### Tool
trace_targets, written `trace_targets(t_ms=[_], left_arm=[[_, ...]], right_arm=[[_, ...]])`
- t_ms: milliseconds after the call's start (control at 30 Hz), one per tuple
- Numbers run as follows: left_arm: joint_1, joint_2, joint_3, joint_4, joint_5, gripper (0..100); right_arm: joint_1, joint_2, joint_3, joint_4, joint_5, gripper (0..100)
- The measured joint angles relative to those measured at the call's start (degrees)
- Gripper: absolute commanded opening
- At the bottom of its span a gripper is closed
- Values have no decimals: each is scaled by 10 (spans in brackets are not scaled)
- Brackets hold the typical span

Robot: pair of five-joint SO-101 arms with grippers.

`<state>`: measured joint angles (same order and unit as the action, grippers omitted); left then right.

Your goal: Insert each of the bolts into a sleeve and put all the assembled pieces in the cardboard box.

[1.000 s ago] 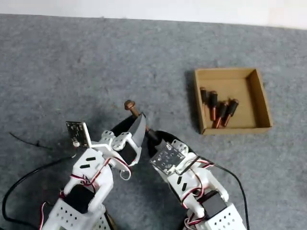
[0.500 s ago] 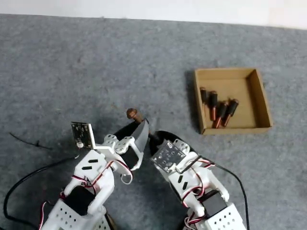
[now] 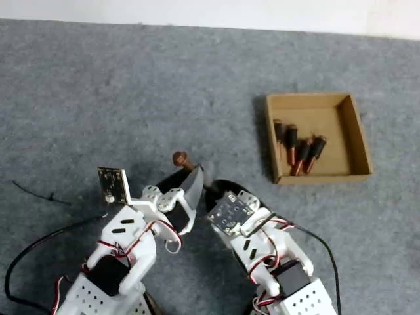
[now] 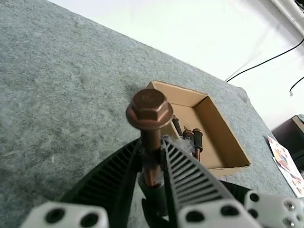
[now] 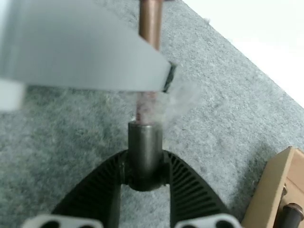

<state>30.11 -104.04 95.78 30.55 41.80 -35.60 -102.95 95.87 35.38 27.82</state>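
My left gripper (image 4: 153, 159) is shut on a copper bolt (image 4: 150, 128), whose hex head points up and away; the same bolt (image 3: 182, 159) pokes out past the left arm in the high view. My right gripper (image 5: 145, 164) is shut on a dark sleeve (image 5: 145, 149). The bolt's shank (image 5: 150, 21) lines up with the sleeve's mouth and its tip sits in or at the opening. The cardboard box (image 3: 357, 136) stands to the right and holds several assembled pieces (image 3: 300, 149).
Grey carpet covers the table. A black cable (image 3: 33, 193) lies at the left beside the left arm. A wide stretch of carpet runs between the grippers and the box (image 4: 223, 142).
The left gripper has drawn back with the bolt, bringing its head lower and closer to the right gripper's sleeve. The right arm has barely shifted.
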Motion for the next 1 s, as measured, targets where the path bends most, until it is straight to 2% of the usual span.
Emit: trace_targets(t_ms=[500, 600, 733, 800, 867, 1000], left_arm=[[6, 1, 1, 8, 0, 9], [6, 1, 0, 8, 0, 109], [6, 1, 4, 11, 0, 370], [5, 1, 5, 26, 0, 457], [16, 8, 5, 48, 1, 470], [4, 8, 5, 63, 4, 430]], right_arm=[[0, 1, 0, -61, -33, 5], [0, 1, 0, -61, -33, 5], [3, 1, 0, -61, -33, 5], [4, 1, 0, -62, -33, 5], [4, 0, 0, -73, -33, 5], [4, -2, 0, -80, -35, 5]])
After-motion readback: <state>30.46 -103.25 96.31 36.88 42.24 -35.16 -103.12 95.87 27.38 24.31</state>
